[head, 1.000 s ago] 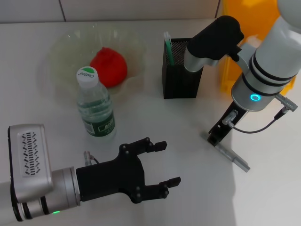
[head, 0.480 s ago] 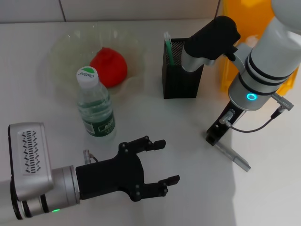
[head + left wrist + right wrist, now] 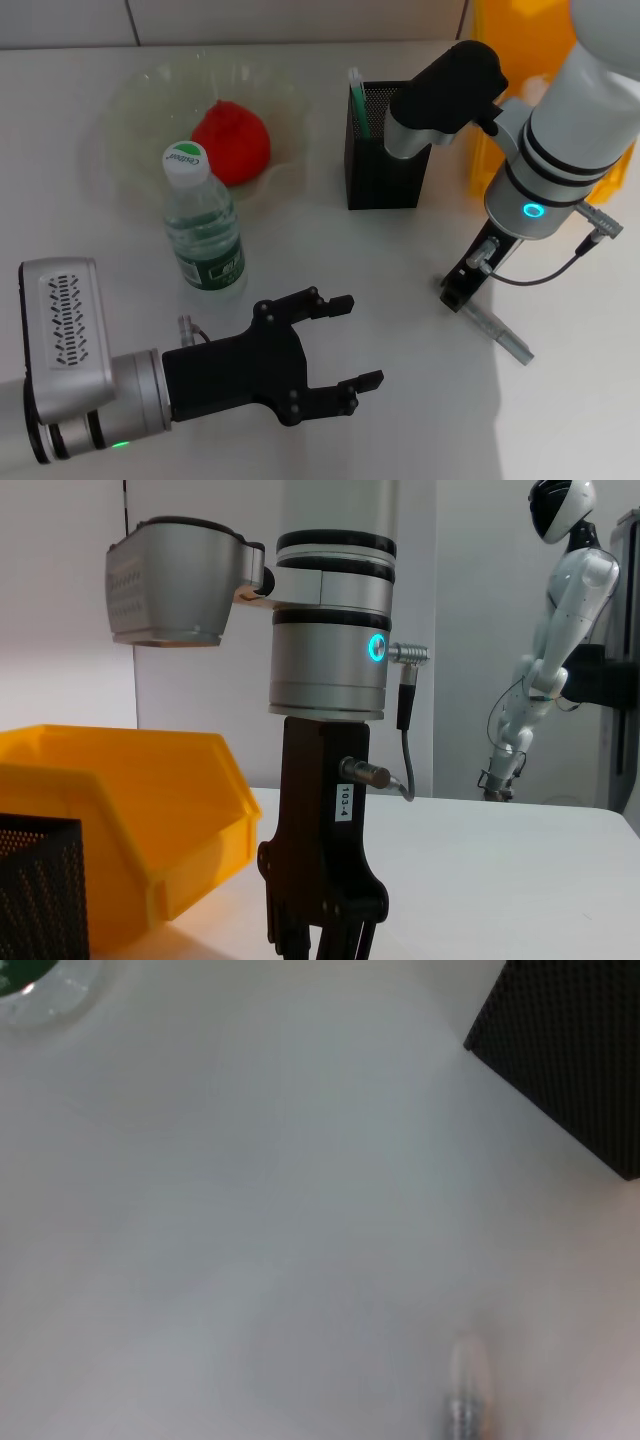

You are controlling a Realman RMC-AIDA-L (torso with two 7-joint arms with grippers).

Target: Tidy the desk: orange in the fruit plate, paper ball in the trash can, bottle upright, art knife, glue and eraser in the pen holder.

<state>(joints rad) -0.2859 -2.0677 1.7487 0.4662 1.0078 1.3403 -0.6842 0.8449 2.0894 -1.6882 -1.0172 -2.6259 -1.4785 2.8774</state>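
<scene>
A: How far along does the tidying look?

B: Well on, I'd judge. The orange [image 3: 231, 141] lies in the plate [image 3: 140, 95] at far left, and the bottle [image 3: 205, 232] stands upright just near of it. A green-and-white stick [image 3: 357, 101], maybe the glue, stands up out of the holder [image 3: 384, 146]. No paper ball or eraser shows on the worktop [image 3: 330, 250].

A: What's left?

B: The knife [image 3: 497, 331], which lies flat on the worktop at near right. The right tool [image 3: 457, 293] stands straight down at the knife's far end.

A: Has it gripped it?

B: I cannot tell. Its fingertips are hidden behind its own body, and the left wrist view cuts them off.

A: And the left tool [image 3: 347, 346]?

B: Spread wide and holding nothing, low at near left, pointing right.

A: Anything else unclear?

B: The holder's inside is out of sight, and the yellow bin [image 3: 520, 60] at far right is half covered by the arm.
</scene>
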